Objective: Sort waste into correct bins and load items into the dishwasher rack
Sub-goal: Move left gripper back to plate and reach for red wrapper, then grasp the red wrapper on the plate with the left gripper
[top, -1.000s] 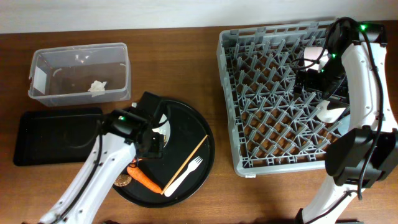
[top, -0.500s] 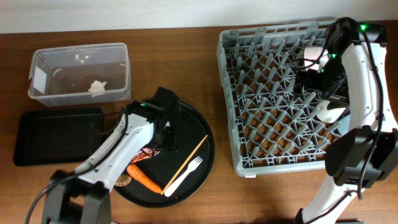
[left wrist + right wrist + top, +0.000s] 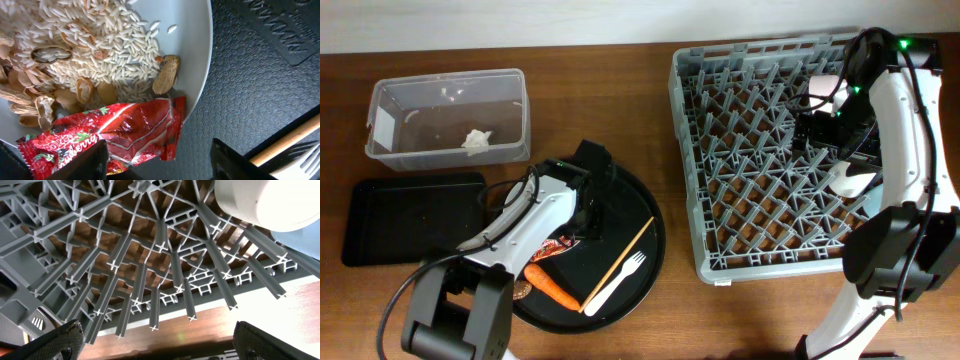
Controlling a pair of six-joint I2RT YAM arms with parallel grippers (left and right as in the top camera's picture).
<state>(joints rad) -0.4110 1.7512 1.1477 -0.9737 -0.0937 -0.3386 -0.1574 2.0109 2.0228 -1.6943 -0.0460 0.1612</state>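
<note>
In the left wrist view a white plate (image 3: 197, 60) holds rice grains and peanut shells (image 3: 75, 65). A red wrapper (image 3: 115, 130) lies across its lower rim. My left gripper (image 3: 160, 162) hangs open just above it, one finger (image 3: 92, 160) over the wrapper's middle and the other (image 3: 230, 160) over the black tray beside the wooden stick (image 3: 285, 142). From overhead the left gripper (image 3: 584, 212) covers most of the plate. My right gripper (image 3: 167, 340) is open above the dishwasher rack (image 3: 760, 150), holding nothing, with a white cup (image 3: 265, 200) close by.
On the round black tray (image 3: 642, 205) lie a carrot (image 3: 552, 288), a white fork (image 3: 615, 282) and the stick (image 3: 625, 250); a brown disc (image 3: 517, 291) sits at its edge. The clear tub (image 3: 448, 118) holds white paper (image 3: 475, 139). The shallow black tray (image 3: 410, 218) lies left. A pale bowl (image 3: 855, 180) stands in the rack.
My left arm has swung down and to the right over the plate, and its jaws have narrowed. The right arm has not moved.
</note>
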